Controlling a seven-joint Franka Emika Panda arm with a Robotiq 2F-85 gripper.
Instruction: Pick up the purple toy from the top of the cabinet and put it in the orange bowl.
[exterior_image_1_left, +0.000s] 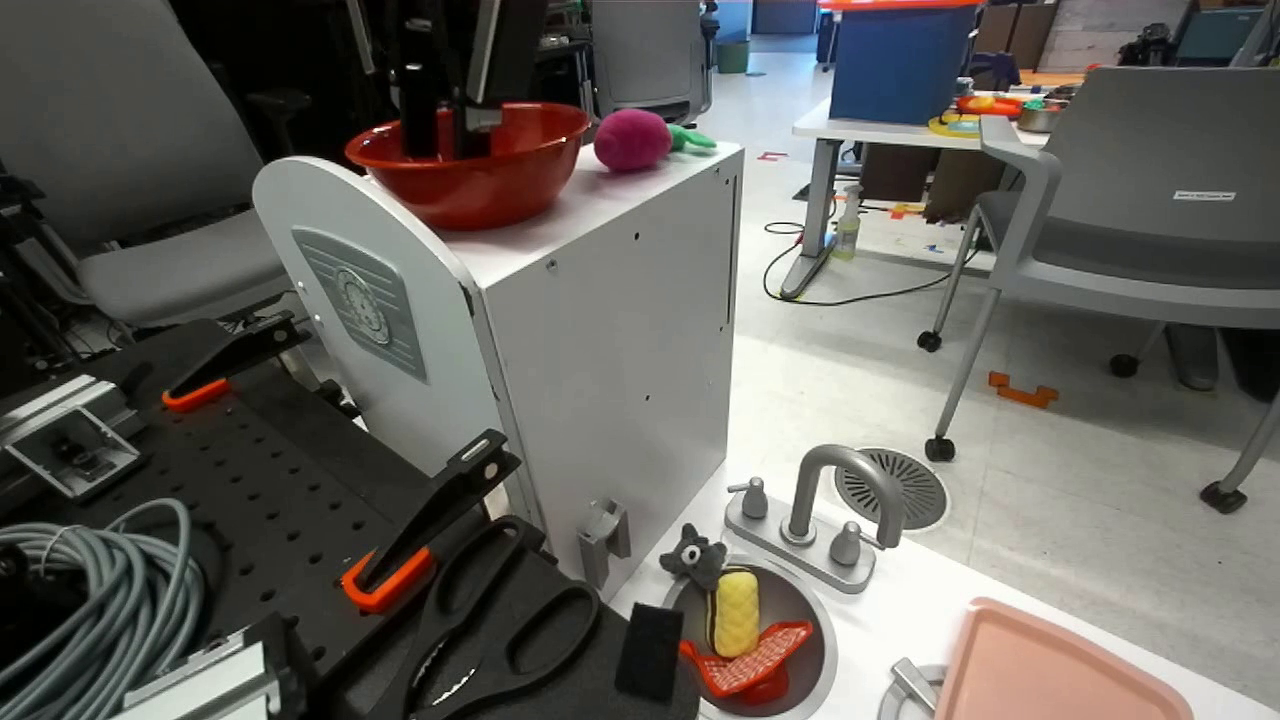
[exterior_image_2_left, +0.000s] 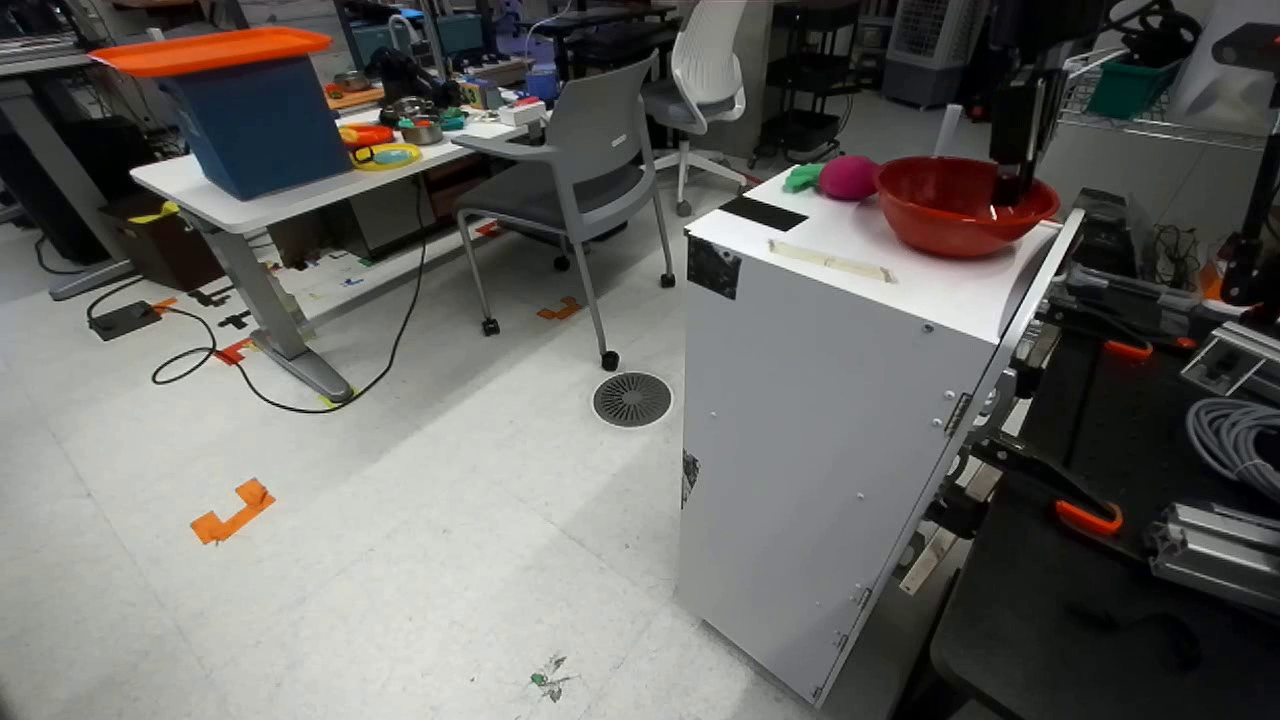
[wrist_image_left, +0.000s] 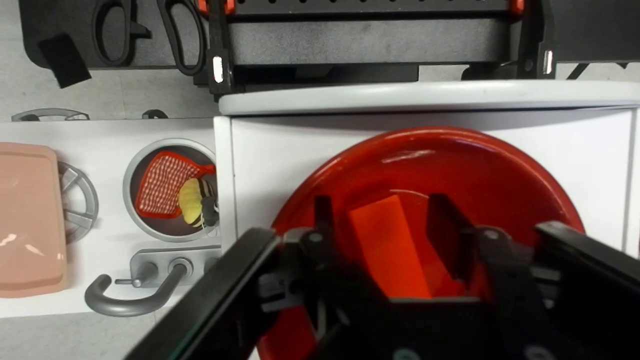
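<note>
Gripper (wrist_image_left: 382, 220) in orange bowl (exterior_image_1_left: 470, 190), 2 jaws apart; purple toy (exterior_image_1_left: 633, 140) atop cabinet (exterior_image_1_left: 620, 330)

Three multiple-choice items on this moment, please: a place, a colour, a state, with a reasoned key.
1. Where is the purple toy?
A) in midair
B) on the cabinet, outside the orange bowl
C) out of view

2. Which colour is the tray?
A) blue
B) green
C) pink

3. The gripper is:
A) open
B) shut
C) gripping the purple toy

Key:
1 B: both exterior views show it resting there.
2 C: its surface shows pink in the wrist view.
3 A: the wrist view shows its fingers apart, no toy between them.
</note>
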